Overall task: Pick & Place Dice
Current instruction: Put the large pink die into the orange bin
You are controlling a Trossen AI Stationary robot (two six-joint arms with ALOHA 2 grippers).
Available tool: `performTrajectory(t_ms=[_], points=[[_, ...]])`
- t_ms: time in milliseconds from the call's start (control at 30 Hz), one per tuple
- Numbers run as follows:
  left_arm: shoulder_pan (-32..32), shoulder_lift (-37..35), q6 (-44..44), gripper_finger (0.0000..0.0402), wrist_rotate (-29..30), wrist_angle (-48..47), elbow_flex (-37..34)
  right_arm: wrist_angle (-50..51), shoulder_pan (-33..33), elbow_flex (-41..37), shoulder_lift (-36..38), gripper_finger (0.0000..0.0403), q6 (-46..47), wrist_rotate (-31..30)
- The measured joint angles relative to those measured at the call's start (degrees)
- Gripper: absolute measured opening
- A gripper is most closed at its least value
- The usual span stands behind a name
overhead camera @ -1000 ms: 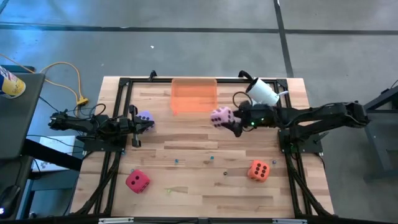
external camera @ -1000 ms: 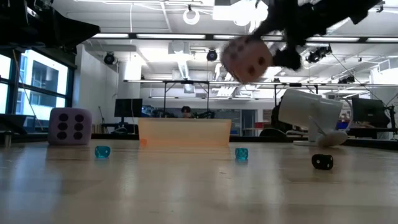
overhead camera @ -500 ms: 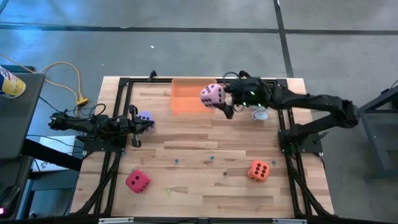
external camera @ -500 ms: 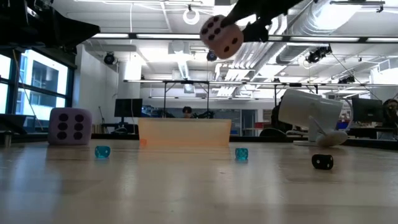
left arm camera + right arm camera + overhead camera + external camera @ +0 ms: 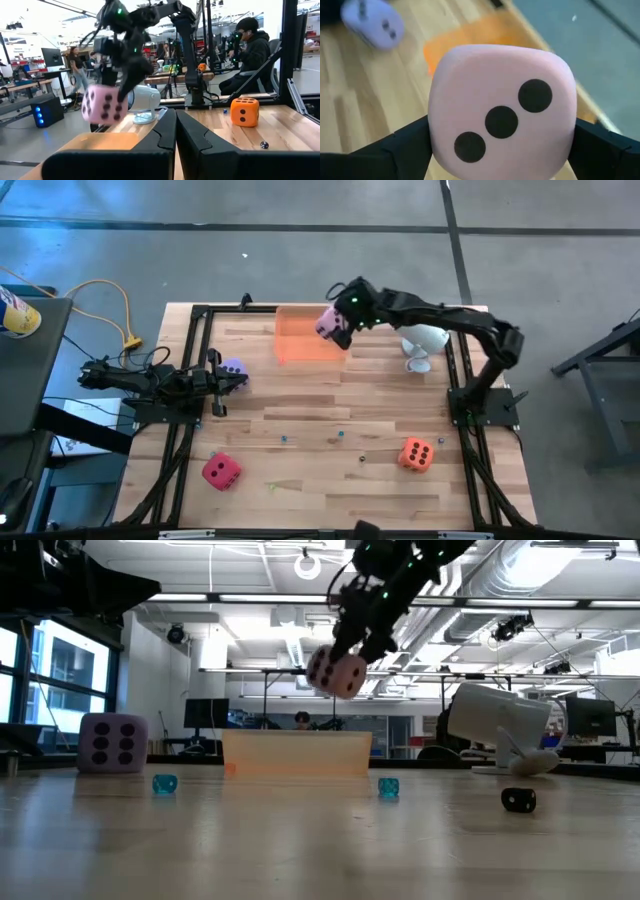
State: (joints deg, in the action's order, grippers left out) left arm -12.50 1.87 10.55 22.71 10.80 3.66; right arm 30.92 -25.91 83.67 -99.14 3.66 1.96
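Hanging above the translucent orange tray [image 5: 312,334] at the far edge of the tabletop [image 5: 330,415], your right gripper [image 5: 340,320] pinches the pink die [image 5: 331,323] between its two fingers, one on each side, with the three-pip face turned toward its wrist camera [image 5: 502,122]. From table height the pink die [image 5: 336,673] floats clear above the tray [image 5: 297,753], not touching it.

Around it, a white cup [image 5: 424,341] lies tipped on its side just beside the tray, toward the right arm's base. The lavender die [image 5: 233,370] sits on the tabletop near the left edge, below your left gripper [image 5: 222,381], which is held high with its fingers pressed together [image 5: 175,131]. The red die [image 5: 221,471] lies at the near left and the orange die [image 5: 417,453] at the near right, both well apart from the tray. A few tiny dice, two blue ones [image 5: 164,783] and a black one [image 5: 518,800], are scattered across the middle of the tabletop. Nothing stands between the held die and the tray.

Compared with a second ago, the right arm has swung from the open boards beside the cup to over the tray, carrying the die along. The left arm and the other three dice have not shifted.
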Motion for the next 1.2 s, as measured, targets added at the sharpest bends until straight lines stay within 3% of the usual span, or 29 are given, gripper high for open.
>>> performTrajectory(t_ms=[367, 1200], points=[[0.0, 0.0, 0.0, 0.0000, 0.0, 0.0, 0.0, 6.7, -1.0, 1.6, -5.2, 0.0365, -4.9, -0.4], [0.0, 0.0, 0.0, 0.0000, 0.0, 0.0, 0.0, 4.9, -0.6, 1.6, -6.4, 0.0369, -11.2, -2.7]])
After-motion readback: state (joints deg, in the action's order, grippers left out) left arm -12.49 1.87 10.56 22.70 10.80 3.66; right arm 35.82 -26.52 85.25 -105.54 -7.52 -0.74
